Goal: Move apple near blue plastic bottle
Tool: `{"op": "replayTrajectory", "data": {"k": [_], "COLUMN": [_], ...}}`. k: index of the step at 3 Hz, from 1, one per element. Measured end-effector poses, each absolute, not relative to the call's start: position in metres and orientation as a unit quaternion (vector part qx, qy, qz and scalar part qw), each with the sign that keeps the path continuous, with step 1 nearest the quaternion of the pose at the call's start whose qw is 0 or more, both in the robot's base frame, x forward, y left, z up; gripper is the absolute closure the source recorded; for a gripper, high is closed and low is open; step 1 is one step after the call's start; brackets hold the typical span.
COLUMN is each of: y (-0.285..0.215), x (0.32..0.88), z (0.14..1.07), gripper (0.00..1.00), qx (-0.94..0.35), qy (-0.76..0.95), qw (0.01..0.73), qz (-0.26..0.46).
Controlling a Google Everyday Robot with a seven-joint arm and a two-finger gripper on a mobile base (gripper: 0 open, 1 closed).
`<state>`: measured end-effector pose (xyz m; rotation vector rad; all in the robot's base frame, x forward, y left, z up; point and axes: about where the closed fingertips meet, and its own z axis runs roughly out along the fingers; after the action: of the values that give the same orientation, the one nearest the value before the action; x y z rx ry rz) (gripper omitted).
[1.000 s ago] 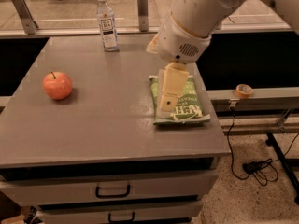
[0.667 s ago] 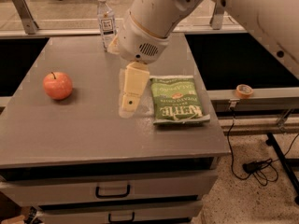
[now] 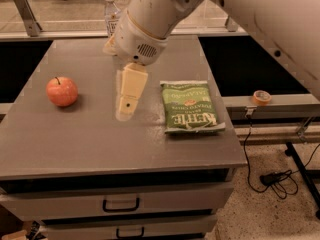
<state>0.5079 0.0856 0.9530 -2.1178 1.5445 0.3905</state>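
Observation:
The red-orange apple [image 3: 62,91] with a short dark stem sits on the grey table [image 3: 75,134] at the left. The blue plastic bottle [image 3: 112,15], clear with a white cap, stands at the far edge; the arm hides its lower part. My gripper [image 3: 125,109] hangs from the white arm over the middle of the table, to the right of the apple and apart from it, with nothing in it.
A green chip bag [image 3: 191,106] lies flat on the right part of the table. A roll of tape [image 3: 261,97] sits on a rail to the right. Drawers [image 3: 120,204] are below the table front. Cables lie on the floor at right.
The arm and gripper have swung left, from over the chip bag to the middle of the table, closer to the apple. The apple, bottle and bag have not moved.

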Motion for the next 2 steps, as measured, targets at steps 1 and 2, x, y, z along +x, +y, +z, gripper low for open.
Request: {"op": "replayTrajectory", "data": {"k": [1,2], "y": [0.120,0.159], "x": [0.533,0.564], "z": [0.953,0.949], "gripper": [0.00,0.00], "qx": [-0.781,-0.773], "qy": [0.539,0.519], "qw": [0.269,0.303], "qz": [0.165,0.202]}}
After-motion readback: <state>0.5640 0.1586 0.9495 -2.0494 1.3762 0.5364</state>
